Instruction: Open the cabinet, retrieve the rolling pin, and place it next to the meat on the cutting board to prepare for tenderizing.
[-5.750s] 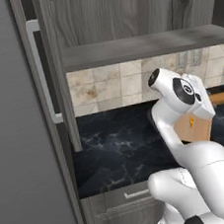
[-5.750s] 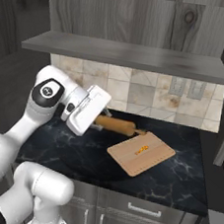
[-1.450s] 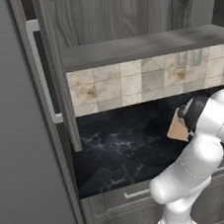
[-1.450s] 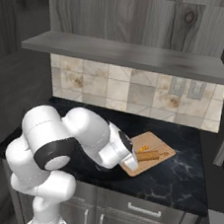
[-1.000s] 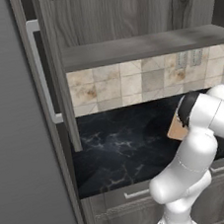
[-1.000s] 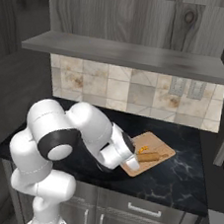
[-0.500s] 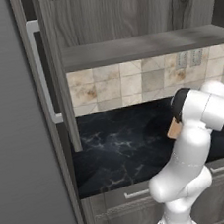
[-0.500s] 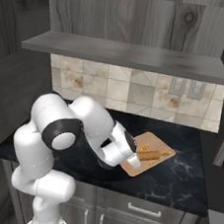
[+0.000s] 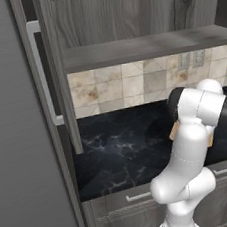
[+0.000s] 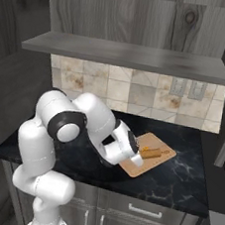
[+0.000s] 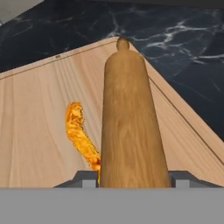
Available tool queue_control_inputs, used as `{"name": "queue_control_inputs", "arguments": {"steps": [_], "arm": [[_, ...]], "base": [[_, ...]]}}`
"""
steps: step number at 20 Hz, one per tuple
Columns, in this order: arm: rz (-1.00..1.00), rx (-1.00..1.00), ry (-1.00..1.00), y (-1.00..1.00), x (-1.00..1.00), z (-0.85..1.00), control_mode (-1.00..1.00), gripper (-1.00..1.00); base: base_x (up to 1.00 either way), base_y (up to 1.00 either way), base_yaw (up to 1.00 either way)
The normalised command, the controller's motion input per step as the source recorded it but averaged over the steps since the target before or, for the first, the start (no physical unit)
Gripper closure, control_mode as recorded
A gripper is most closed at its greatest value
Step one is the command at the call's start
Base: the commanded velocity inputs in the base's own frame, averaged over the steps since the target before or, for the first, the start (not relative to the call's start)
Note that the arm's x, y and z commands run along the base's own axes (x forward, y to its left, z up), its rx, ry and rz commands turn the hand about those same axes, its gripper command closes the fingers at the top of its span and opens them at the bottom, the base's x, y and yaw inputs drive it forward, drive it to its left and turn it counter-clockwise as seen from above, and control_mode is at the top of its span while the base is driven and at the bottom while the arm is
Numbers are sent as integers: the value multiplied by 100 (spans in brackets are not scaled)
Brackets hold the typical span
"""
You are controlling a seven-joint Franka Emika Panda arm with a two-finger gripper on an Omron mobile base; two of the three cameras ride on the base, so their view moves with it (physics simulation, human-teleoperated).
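The end effector (image 11: 133,177) is low over the cutting board (image 11: 35,113), and in the hand view its two dark finger tips (image 11: 85,178) sit on either side of the rolling pin (image 11: 129,118), hugging its near end. Whether the fingers actually press on the wood or stand just off it cannot be told. The rolling pin runs away from the hand along the board, its small knob handle pointing toward the far corner, and it appears to lie on the board's surface.

Just to the left of the rolling pin in the hand view lies the meat (image 11: 78,133), an orange, irregular strip, close alongside the pin and on the same board.

In the right base view the cutting board (image 10: 154,162) lies at an angle on the black marbled counter (image 10: 176,180), with the rolling pin (image 10: 152,153) on it just beyond the hand. The white arm (image 10: 90,124) folds down low from the left to reach it.

Above the counter, a tiled backsplash (image 10: 136,95) runs under the cabinet (image 10: 146,19). In the left base view the cabinet's left door (image 9: 55,72) stands swung open, its long silver handle (image 9: 40,74) facing the camera.
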Motion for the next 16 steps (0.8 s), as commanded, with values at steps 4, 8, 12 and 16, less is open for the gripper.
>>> {"name": "queue_control_inputs", "arguments": {"steps": [4, 8, 12, 16], "arm": [[2, 3, 0, 0, 4, -32, -100, 100], [2, 3, 0, 0, 2, -31, -100, -100], [0, 1, -6, 0, 0, -2, -100, -100], [0, 0, -12, 0, -1, 3, -100, -100]], "base": [[0, 0, 0], [0, 0, 0], [0, 0, 0], [0, 0, 0]]}}
